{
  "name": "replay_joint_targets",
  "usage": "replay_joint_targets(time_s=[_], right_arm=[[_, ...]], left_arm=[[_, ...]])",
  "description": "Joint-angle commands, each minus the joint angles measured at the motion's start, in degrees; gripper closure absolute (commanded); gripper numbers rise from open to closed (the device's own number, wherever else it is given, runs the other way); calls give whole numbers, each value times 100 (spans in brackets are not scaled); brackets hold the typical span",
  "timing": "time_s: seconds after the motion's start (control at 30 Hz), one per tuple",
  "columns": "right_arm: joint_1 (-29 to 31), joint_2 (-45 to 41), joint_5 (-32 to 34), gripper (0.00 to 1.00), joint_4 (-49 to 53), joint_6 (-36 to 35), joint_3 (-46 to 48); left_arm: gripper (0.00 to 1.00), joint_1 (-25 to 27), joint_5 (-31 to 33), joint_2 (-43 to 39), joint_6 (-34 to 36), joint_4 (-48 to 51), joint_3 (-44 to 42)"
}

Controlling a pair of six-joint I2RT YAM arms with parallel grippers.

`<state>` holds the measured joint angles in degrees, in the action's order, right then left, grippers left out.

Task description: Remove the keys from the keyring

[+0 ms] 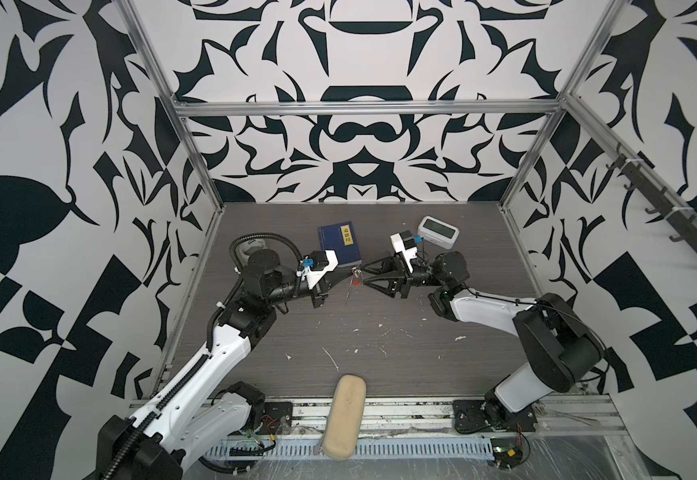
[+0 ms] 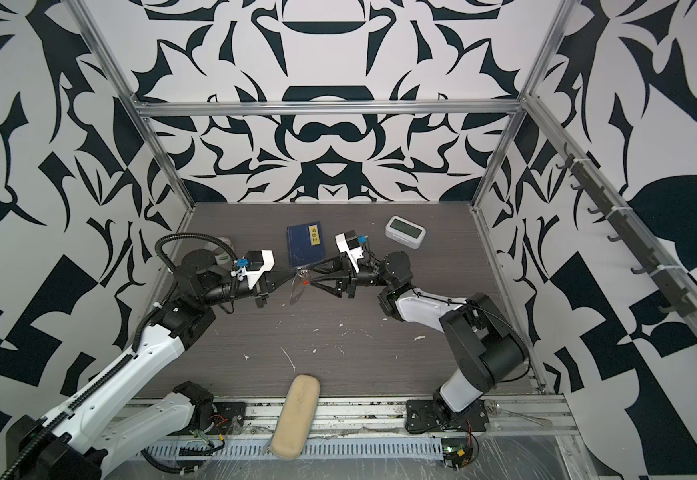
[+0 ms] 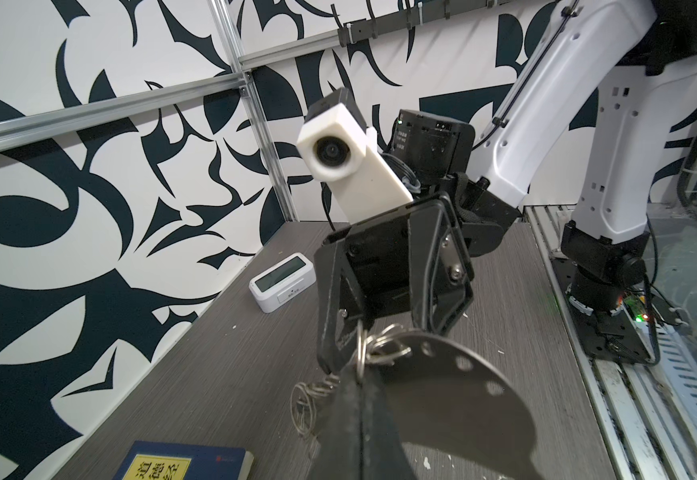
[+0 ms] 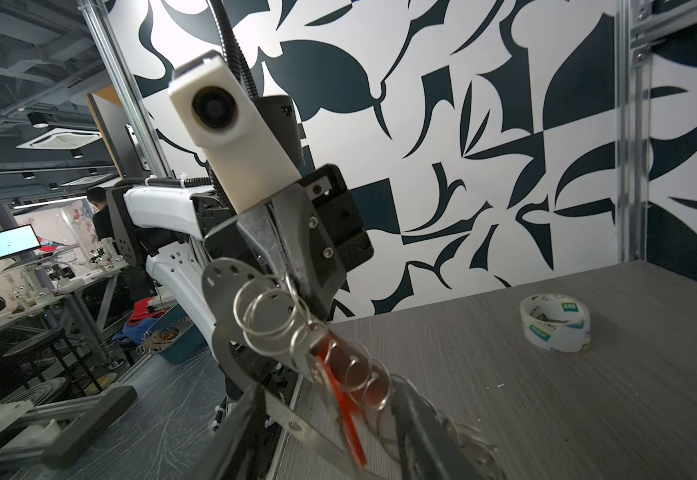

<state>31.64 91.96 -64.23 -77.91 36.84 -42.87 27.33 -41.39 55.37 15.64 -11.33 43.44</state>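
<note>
Pinching the keyring [image 4: 221,286], the left gripper [image 1: 347,277] has its jaws pressed together just off the near right corner of the blue book [image 1: 338,245], raised above the table [image 1: 380,332]. The exact contact line is hidden behind a cluster of wire rings. The right gripper [image 1: 364,276] faces it tip to tip, on the side away from the book, with its jaws spread. The keys [image 1: 355,279] hang between the two tips, just in front of the book's near edge, with a thin silvery metal piece dangling lowest, below the red tag [image 4: 340,395]. Whether the right fingers [image 3: 330,332] touch any ring cannot be determined.

In both top views the keys appear only as a small silvery blur, and individual pieces cannot be separated. In the right wrist view the strap and tag run out of frame. A white clock [image 1: 438,232] stands well apart from the book's right side. A tape roll [image 4: 556,326] lies off the book's left side, mostly hidden behind the left arm in the top views.
</note>
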Motion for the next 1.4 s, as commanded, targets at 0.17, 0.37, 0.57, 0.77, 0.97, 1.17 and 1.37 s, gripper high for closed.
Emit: replay_joint_targets(time_s=[0.17, 0.37, 0.57, 0.77, 0.97, 1.17, 1.37], right_arm=[[138, 39, -37, 51, -370, 67, -187], [172, 50, -40, 71, -372, 76, -204], [222, 85, -60, 81, -374, 112, -230], [290, 94, -68, 72, -372, 165, -262], [308, 60, -74, 99, -374, 142, -253], [93, -147, -196, 100, -120, 51, -83], [-278, -889, -476, 100, 2146, -1254, -160]], left_arm=[[100, -21, -46, -19, -96, -133, 42], [100, -22, -38, -12, -96, -115, 33], [100, -25, 7, -56, -83, -88, 35], [100, -23, 37, -54, -65, -61, 34], [100, -34, 45, -88, -36, 2, 21], [100, -81, 18, -192, 31, 139, -2], [100, -109, -44, -195, 110, 188, -2]])
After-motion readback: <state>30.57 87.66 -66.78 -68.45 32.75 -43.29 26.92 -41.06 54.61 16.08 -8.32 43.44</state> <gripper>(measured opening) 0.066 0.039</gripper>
